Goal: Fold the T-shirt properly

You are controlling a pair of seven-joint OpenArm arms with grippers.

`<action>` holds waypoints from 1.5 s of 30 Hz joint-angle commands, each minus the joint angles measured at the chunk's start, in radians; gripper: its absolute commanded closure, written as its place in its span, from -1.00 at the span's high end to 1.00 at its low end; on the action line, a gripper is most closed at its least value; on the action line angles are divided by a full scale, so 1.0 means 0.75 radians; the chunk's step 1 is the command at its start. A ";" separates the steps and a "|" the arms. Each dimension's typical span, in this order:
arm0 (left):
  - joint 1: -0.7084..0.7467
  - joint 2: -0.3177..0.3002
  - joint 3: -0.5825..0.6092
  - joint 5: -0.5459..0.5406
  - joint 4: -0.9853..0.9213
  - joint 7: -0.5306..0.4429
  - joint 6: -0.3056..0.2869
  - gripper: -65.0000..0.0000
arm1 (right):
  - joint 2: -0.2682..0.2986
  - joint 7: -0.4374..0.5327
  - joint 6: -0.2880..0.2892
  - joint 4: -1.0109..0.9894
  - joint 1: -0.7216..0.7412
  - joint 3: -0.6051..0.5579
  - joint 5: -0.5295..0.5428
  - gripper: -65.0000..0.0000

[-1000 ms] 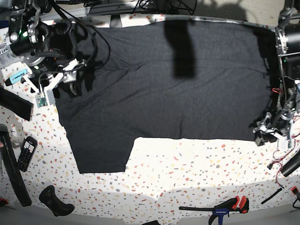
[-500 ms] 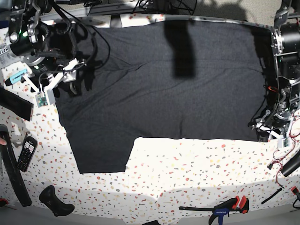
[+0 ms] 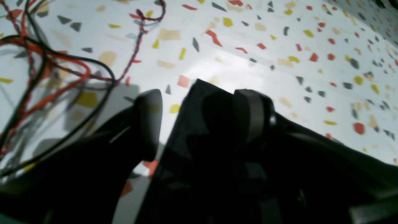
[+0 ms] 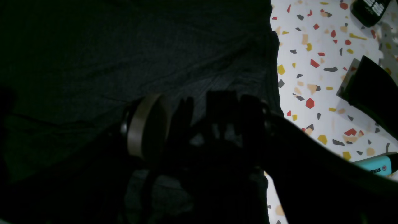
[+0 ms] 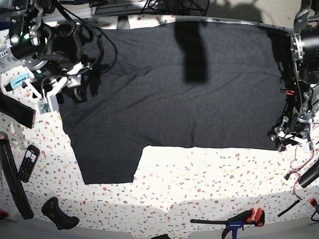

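Note:
The dark charcoal T-shirt (image 5: 174,94) lies spread flat, plain side up, over the back of the speckled table (image 5: 209,174). One sleeve (image 5: 107,159) points toward the front. My left gripper (image 5: 288,136) is at the shirt's front right corner. In the left wrist view its jaws (image 3: 200,116) stand apart with that corner (image 3: 199,130) between them, against one finger. My right gripper (image 5: 70,82) is at the shirt's left edge. In the dark right wrist view its jaws (image 4: 199,119) stand apart over lightly creased fabric (image 4: 140,56).
A remote (image 5: 28,162), a black flat strip (image 5: 15,110), a teal item (image 5: 17,80) and a black handle (image 5: 59,213) lie at the left. A clamp (image 5: 239,221) lies at the front. Red and black cables (image 3: 46,62) run beside the left gripper.
The left gripper shifted slightly around the shirt's front right corner. The right gripper and the shirt have stayed put.

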 commanded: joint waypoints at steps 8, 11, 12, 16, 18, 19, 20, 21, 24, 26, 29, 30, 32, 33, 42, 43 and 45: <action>-0.024 -0.007 -0.001 0.009 0.008 -0.004 -0.079 -0.04 | 0.015 0.027 0.004 0.022 0.007 0.009 0.011 0.15; -0.024 -0.007 -0.001 0.010 0.008 -0.064 -0.079 -0.24 | 0.015 0.027 0.004 0.022 0.007 0.009 0.011 0.15; -0.024 -0.008 -0.001 0.009 0.008 -0.082 -0.079 -0.34 | 0.015 0.027 0.004 0.022 0.007 0.009 0.011 0.15; -0.024 -0.008 -0.001 0.010 0.008 -0.121 -0.079 -0.89 | 0.014 0.027 0.004 0.022 0.007 0.009 0.011 0.15; -0.024 -0.008 -0.001 0.009 0.008 -0.134 -0.079 -1.00 | 0.014 0.026 0.004 0.022 0.007 0.009 0.011 0.15; -0.024 -0.008 -0.001 0.010 0.008 -0.140 -0.079 -1.00 | 0.014 0.023 0.003 0.022 0.007 0.009 0.010 0.15; -0.024 -0.008 -0.001 0.010 0.008 -0.140 -0.079 -1.00 | 0.014 0.009 -0.001 0.022 0.008 0.009 0.011 0.15; -0.024 -0.008 -0.001 0.010 0.008 -0.140 -0.079 -1.00 | 0.014 -0.018 -0.008 0.022 0.015 0.009 0.011 0.15; -0.024 -0.008 -0.001 0.009 0.008 -0.140 -0.079 -1.00 | 0.005 -0.115 -0.080 0.022 0.069 0.009 -0.019 0.15; -0.024 -0.007 -0.001 0.009 0.008 -0.141 -0.079 -1.00 | -0.005 -0.144 -0.101 0.022 0.138 0.009 -0.045 0.15; -0.024 -0.007 -0.001 0.009 0.008 -0.159 -0.079 -1.00 | -0.008 -0.143 -0.107 0.012 0.265 0.009 -0.072 0.15; -0.024 -0.007 -0.001 0.009 0.008 -0.168 -0.079 -1.00 | -0.008 -0.143 -0.107 -0.006 0.313 0.009 -0.079 0.15; -0.024 -0.007 -0.001 0.009 0.008 -0.176 -0.079 -1.00 | -0.008 -0.141 -0.107 -0.086 0.405 0.009 -0.081 0.15; -0.024 -0.008 -0.001 0.009 0.008 -0.175 -0.079 -1.00 | -0.007 -0.134 -0.107 -0.146 0.450 0.009 -0.080 0.15; -0.024 -0.008 -0.001 0.009 0.008 -0.175 -0.079 -1.00 | -0.007 -0.158 -0.006 -0.965 0.916 0.009 -0.083 0.15; -0.024 -0.008 -0.001 0.009 0.008 -0.176 -0.079 -1.00 | -0.007 -0.153 0.040 -1.051 0.961 0.009 -0.093 0.15; -0.024 -0.008 -0.001 0.009 0.008 -0.176 -0.079 -1.00 | -0.008 -0.096 0.095 -1.222 1.043 0.009 -0.127 0.15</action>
